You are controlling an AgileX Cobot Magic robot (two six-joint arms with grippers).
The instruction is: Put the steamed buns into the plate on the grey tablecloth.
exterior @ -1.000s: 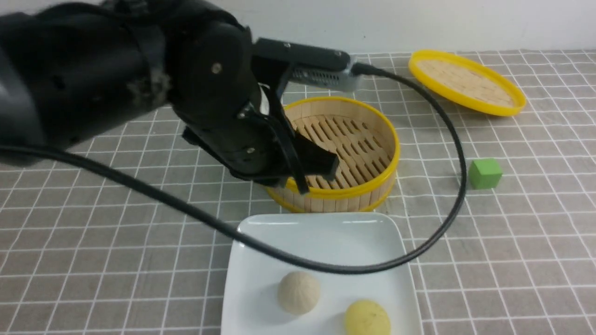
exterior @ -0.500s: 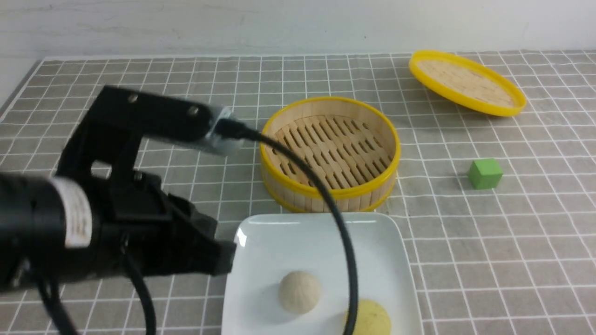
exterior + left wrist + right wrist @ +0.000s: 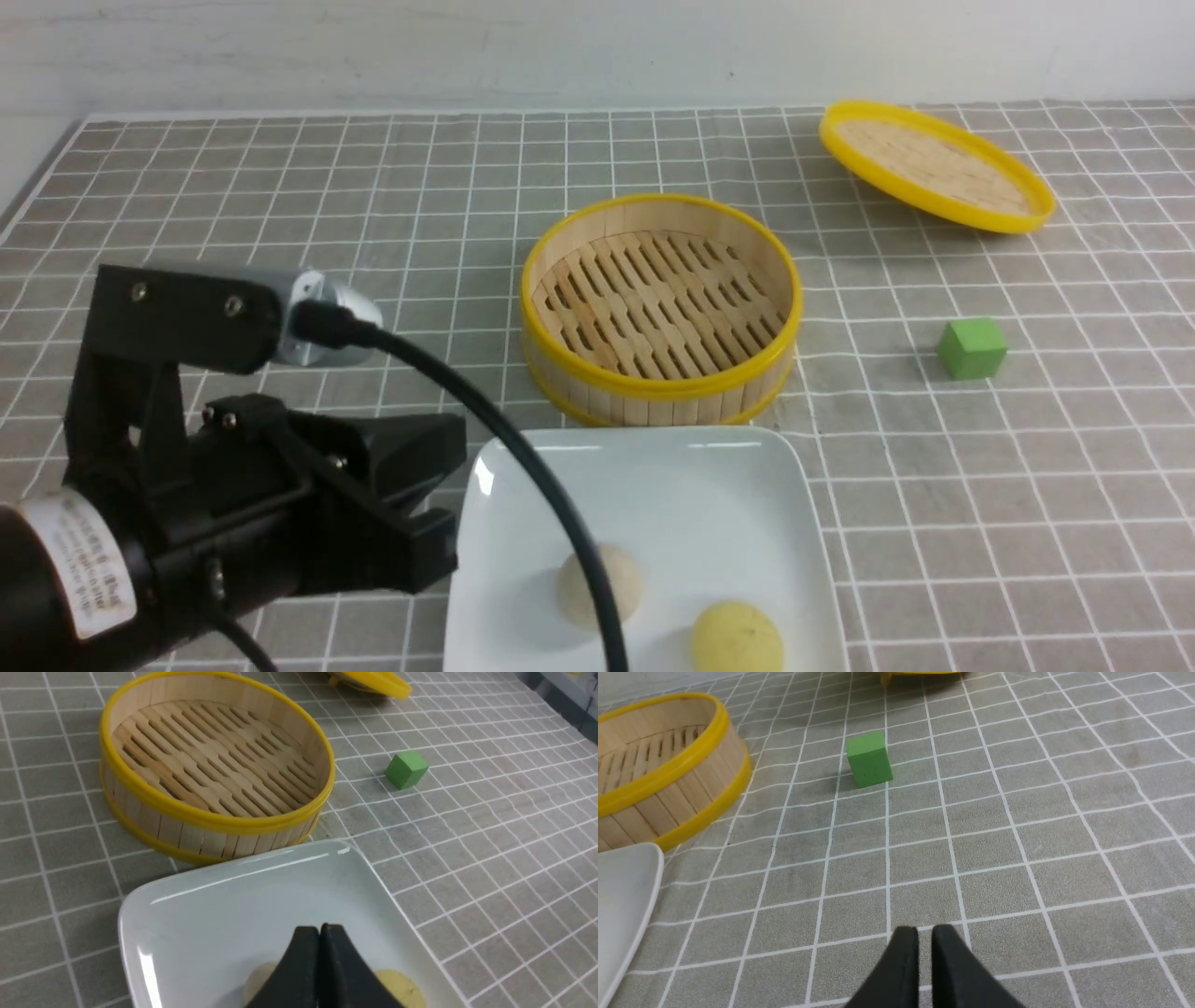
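Note:
Both steamed buns lie in the white square plate [image 3: 653,467] on the grey tablecloth [image 3: 980,485]. The pale beige bun [image 3: 618,581] is partly behind the arm's black cable; the yellow bun [image 3: 737,637] lies at the plate's near right. My left gripper [image 3: 450,537] hangs well above the table just left of the plate, shut and empty. In the left wrist view its closed tips [image 3: 319,931] hang over the plate [image 3: 210,905], with the beige bun [image 3: 259,981] and yellow bun [image 3: 405,990] showing on either side of them. My right gripper [image 3: 924,931] is shut, empty, over bare cloth.
The empty yellow-rimmed bamboo steamer [image 3: 661,308] stands just behind the plate. Its lid [image 3: 934,163] lies tilted at the far right. A green cube [image 3: 972,348] sits right of the steamer, ahead of the right gripper [image 3: 869,759].
My left arm has drawn back from over the steamer, to the left, and now hangs beside the plate's left edge. The buns have not moved.

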